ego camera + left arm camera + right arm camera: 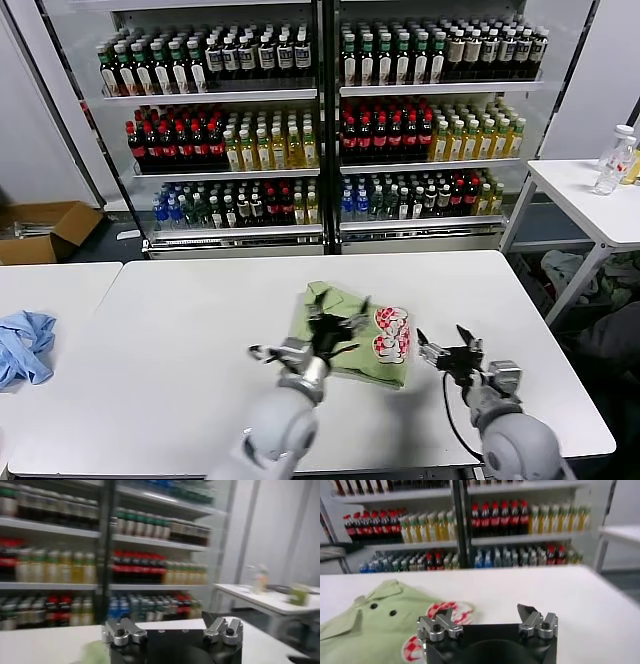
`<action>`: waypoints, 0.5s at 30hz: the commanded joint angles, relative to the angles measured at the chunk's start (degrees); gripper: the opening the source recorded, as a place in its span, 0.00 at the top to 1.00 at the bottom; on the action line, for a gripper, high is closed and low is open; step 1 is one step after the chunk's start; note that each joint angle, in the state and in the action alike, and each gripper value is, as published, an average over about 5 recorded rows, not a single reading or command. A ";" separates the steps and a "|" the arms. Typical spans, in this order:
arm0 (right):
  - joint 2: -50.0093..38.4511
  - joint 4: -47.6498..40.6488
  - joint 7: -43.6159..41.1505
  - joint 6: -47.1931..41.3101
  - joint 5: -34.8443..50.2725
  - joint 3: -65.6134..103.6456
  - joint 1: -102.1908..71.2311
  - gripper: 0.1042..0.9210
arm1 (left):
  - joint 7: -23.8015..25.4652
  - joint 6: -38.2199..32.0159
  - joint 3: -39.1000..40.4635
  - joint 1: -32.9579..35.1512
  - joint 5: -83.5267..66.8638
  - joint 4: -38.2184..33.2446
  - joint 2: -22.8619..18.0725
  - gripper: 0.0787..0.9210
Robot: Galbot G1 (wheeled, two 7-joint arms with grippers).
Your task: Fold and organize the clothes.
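The light green polo shirt (350, 345) lies folded in a compact bundle at the middle of the white table (180, 330), its red-white mark (390, 335) facing up. In the right wrist view the shirt (370, 622) shows its collar and buttons. My left gripper (338, 318) is open and empty, over the shirt's near part. In its own view (170, 626) only a sliver of green cloth (95, 652) shows. My right gripper (446, 346) is open and empty, just right of the shirt and apart from it, and it also shows in its own view (485, 616).
A light blue garment (25, 345) lies on a separate table at the left. Drink shelves (320, 120) stand behind the table. A side table (590, 200) with bottles is at the right, and a cardboard box (45, 230) is on the floor at the left.
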 commanded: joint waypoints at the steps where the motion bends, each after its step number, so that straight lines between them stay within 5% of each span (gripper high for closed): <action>1: 9.97 -20.03 7.40 -3.80 2.55 -14.25 18.41 0.12 | -1.79 -3.72 -19.18 18.37 -3.63 -12.16 9.19 0.13; 7: 11.65 -23.55 10.00 -5.81 2.64 -14.55 22.32 0.15 | -1.73 -4.15 -20.51 22.43 -2.72 -13.52 8.26 0.12; 15: 9.80 -28.93 6.95 -5.07 0.48 -14.90 27.09 0.41 | -1.58 -4.70 -19.99 24.79 -1.40 -13.38 6.78 0.12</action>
